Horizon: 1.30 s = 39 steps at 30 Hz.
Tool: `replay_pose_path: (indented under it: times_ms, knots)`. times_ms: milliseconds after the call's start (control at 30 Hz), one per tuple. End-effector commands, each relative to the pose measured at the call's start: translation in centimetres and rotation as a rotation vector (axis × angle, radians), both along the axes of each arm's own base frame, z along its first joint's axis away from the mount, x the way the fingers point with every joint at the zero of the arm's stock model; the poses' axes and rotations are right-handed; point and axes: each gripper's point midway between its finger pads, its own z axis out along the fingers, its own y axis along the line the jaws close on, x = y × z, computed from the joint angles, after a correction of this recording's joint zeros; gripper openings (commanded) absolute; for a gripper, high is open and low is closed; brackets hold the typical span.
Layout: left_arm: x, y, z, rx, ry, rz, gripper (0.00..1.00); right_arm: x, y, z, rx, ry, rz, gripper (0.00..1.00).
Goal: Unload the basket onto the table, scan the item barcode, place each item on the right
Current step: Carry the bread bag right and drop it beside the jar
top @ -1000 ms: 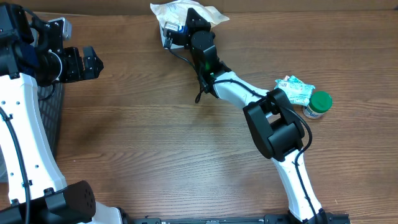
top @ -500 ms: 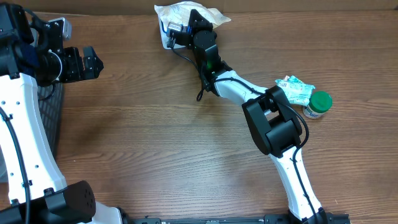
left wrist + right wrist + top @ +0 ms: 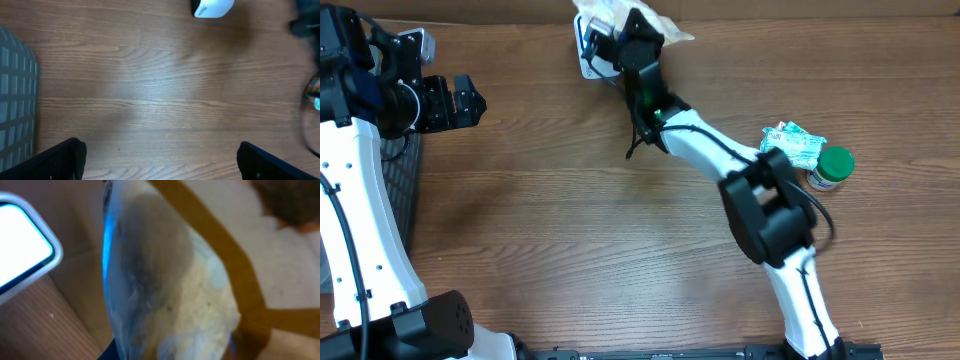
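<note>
**Right pincer holds the bag up by the scanner at the far edge**

We see the right gripper (image 3: 620, 38) reaching to the far edge of the table (image 3: 570, 230); its jaws are pinched on a pale, crumpled bag; the bag rises above and behind the fingers, its top almost at the upper border of the overhead view. Just beside the bag, on its left and lower side, sits a white scanner (image 3: 586, 64), as we take it to be; we cannot tell whether bag and scanner touch. In the right wrist view the bag (image 3: 165, 295) fills the middle, blurred and close, with a blue sheen down its left edge; the scanner (image 3: 20, 250) shows at the left as a bright white panel with a pale rounded rim; we can make out no barcode.

The left gripper (image 3: 455, 100) hangs well apart at the left side of the table, its jaws spread wide with nothing between them; in the left wrist view its two dark fingertips (image 3: 60, 160) stand in the bottom corners over bare wood, a grey mesh basket (image 3: 15, 100) lies at the left edge, and the scanner (image 3: 212, 7) peeks in at the top.

At the right side of the table a green and white packet (image 3: 795, 143) lies touching a green-lidded jar (image 3: 832, 167).
</note>
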Motion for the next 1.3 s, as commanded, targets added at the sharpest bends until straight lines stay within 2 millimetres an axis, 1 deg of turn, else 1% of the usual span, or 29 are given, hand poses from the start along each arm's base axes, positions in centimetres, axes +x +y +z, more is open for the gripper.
replay_pose_path:
  times_ms: [0,100,167,200,267,367,433,500,600,633,767,800,900,1067,1167,1267]
  knots:
    - [0.1,0.2,0.0,0.002,-0.003,0.0,0.99,-4.5,-2.7,13.8,0.289,-0.105,-0.08,0.04]
    - [0.1,0.2,0.0,0.002,-0.003,0.0,1.0,-7.9,-4.4,15.7,0.441,0.004,-0.11,0.04]
    - [0.1,0.2,0.0,0.002,-0.003,0.0,1.0,-10.4,-6.0,16.3,0.549,0.08,-0.152,0.04]
    - [0.1,0.2,0.0,0.002,-0.003,0.0,1.0,-11.9,-6.7,16.2,0.604,0.138,-0.166,0.04]
    - [0.1,0.2,0.0,0.002,-0.003,0.0,1.0,-14.6,-7.6,15.4,0.689,0.277,-0.165,0.04]
    - [0.1,0.2,0.0,0.002,-0.003,0.0,0.99,-19.0,-8.4,12.9,0.802,0.559,-0.143,0.04]
    - [0.1,0.2,0.0,0.002,-0.003,0.0,0.99,-21.2,-9.3,10.8,0.84,0.731,-0.163,0.04]
    - [0.1,0.2,0.0,0.002,-0.003,0.0,0.99,-22.7,-10.8,8.8,0.847,0.859,-0.213,0.04]
    - [0.1,0.2,0.0,0.002,-0.003,0.0,1.0,-23.8,-14.6,5.1,0.813,0.967,-0.377,0.04]
    - [0.1,0.2,0.0,0.002,-0.003,0.0,1.0,-24.0,-16.1,3.6,0.803,0.999,-0.444,0.04]
    - [0.1,0.2,0.0,0.002,-0.003,0.0,1.0,-24.2,-20.1,-0.3,0.804,1.065,-0.598,0.04]
    - [0.1,0.2,0.0,0.002,-0.003,0.0,1.0,-24.2,-21.3,-1.6,0.808,1.079,-0.641,0.04]
    - [0.1,0.2,0.0,0.002,-0.003,0.0,0.99,-24.0,-23.4,-3.9,0.819,1.098,-0.711,0.04]
    - [0.1,0.2,0.0,0.002,-0.003,0.0,1.0,-24.0,-25.8,-7.4,0.795,1.139,-0.79,0.04]
    - [0.1,0.2,0.0,0.002,-0.003,0.0,1.0,-24.0,-27.4,-8.9,0.784,1.151,-0.851,0.05]
    - [0.1,0.2,0.0,0.002,-0.003,0.0,0.99,-24.0,-28.6,-9.8,0.791,1.16,-0.892,0.04]
